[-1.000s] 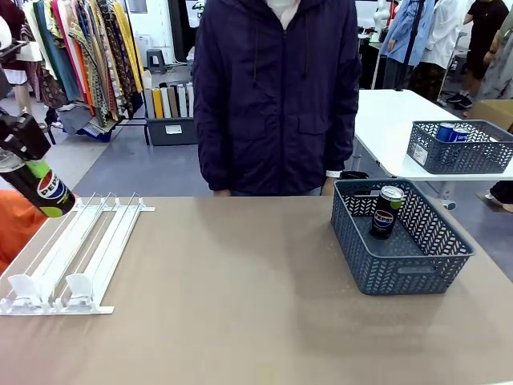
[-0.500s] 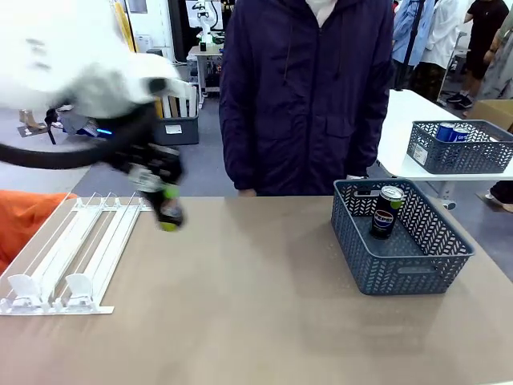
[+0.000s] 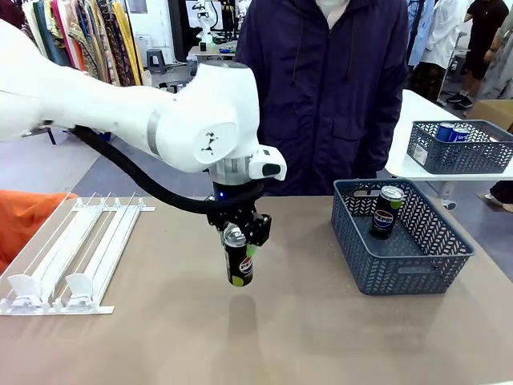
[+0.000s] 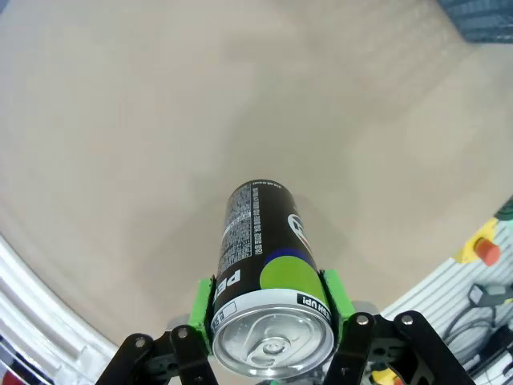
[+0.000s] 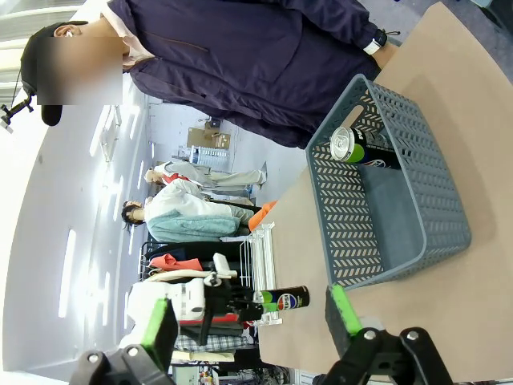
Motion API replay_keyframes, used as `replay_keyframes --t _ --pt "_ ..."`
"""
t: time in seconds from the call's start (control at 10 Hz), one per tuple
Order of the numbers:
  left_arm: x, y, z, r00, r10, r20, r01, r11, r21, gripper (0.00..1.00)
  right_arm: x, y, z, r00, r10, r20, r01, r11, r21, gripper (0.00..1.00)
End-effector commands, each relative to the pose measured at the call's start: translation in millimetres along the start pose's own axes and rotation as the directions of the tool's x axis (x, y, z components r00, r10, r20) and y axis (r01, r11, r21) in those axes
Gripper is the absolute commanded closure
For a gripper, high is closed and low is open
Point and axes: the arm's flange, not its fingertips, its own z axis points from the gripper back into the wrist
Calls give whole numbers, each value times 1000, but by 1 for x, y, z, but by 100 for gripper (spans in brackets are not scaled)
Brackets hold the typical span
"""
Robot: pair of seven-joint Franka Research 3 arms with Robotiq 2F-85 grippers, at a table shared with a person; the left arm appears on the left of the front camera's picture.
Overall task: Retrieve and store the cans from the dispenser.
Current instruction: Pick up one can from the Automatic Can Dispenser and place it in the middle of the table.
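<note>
Can (image 3: 238,258) is carried from frame left to centre, above table (image 3: 280,337) | left gripper (image 3: 240,237) clamped on it near lid | right gripper (image 5: 250,321) spread, empty | table top at centre is judged next; dispenser (image 3: 72,257) bare.

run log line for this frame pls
left tool: shut on black Pepsi can | above tan table | grey lattice basket: one can
</note>
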Motion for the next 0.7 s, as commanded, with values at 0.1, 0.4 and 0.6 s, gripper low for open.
replay_keyframes --t 0.1,0.4,0.6 --pt "1 12 7 997 76 -14 -76 997 23 100 2 1 -2 1000 24 14 -25 999 32 0" --pt "3 14 -1 995 93 -35 -92 996 20 100 2 1 -2 1000 24 14 -25 999 32 0" --pt "4 14 -4 995 97 -37 -96 995 12 100 2 1 -2 1000 24 14 -25 999 32 0"
